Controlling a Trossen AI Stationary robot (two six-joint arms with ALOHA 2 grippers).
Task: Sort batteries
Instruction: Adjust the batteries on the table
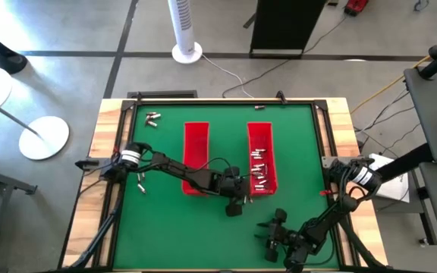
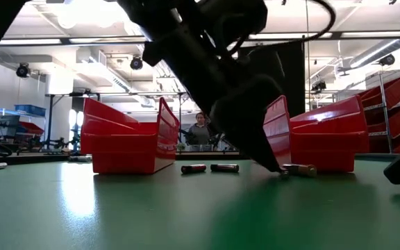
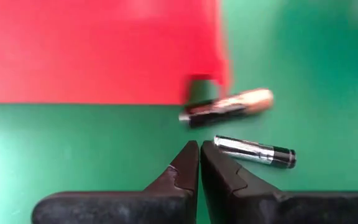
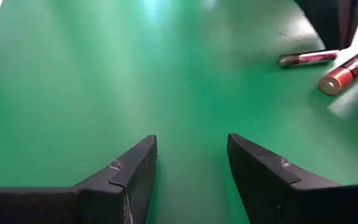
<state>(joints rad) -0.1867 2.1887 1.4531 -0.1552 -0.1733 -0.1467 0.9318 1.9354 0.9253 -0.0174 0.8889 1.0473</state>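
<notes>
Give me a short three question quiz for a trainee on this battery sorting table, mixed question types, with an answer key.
1. True or false: the left gripper is shut, holding nothing, beside two small cylindrical batteries, one silvery-and-black and one copper-and-black, on the green table mat.
2. Multiple choice: in the high view, which long red rectangular plastic tray holds loose batteries? A the left red tray; B the right red tray; C neither.
3. Fill in: the right gripper hovers over bare mat with its jaws ____.

Key: 1 true; 2 B; 3 open.
</notes>
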